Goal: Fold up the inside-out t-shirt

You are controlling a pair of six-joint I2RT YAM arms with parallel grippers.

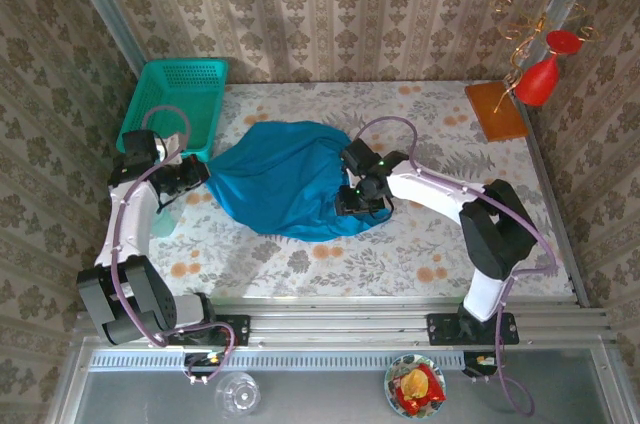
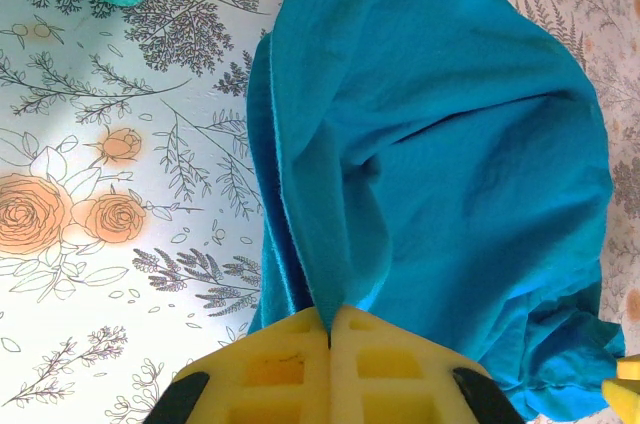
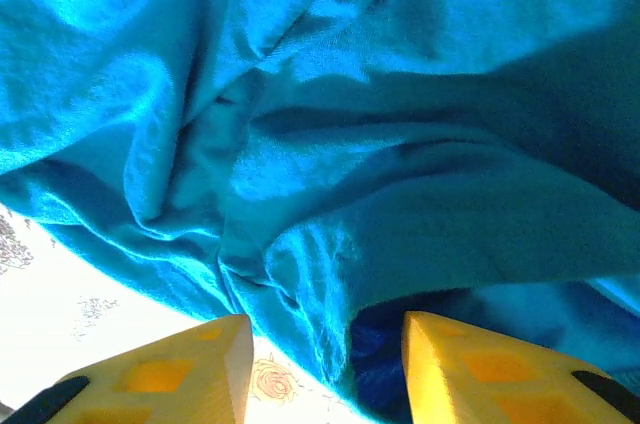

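Observation:
The inside-out t-shirt (image 1: 285, 179) lies bunched in a blue-teal heap at the middle of the table. My left gripper (image 1: 196, 174) is at its left end, and in the left wrist view its yellow jaws are pressed together (image 2: 330, 329) with a pinched fold of the t-shirt (image 2: 440, 134) running into the seam. My right gripper (image 1: 362, 202) is at the heap's right near edge. Its yellow fingers (image 3: 225, 369) stand apart with a fold of the t-shirt (image 3: 330, 194) hanging between them, touching neither.
A teal mesh basket (image 1: 175, 104) sits at the table's back left, just beyond the left gripper. A brown board (image 1: 494, 109) and a red ornament on a wire stand (image 1: 538, 79) are at the back right. Floral cloth (image 1: 430, 244) covers the table.

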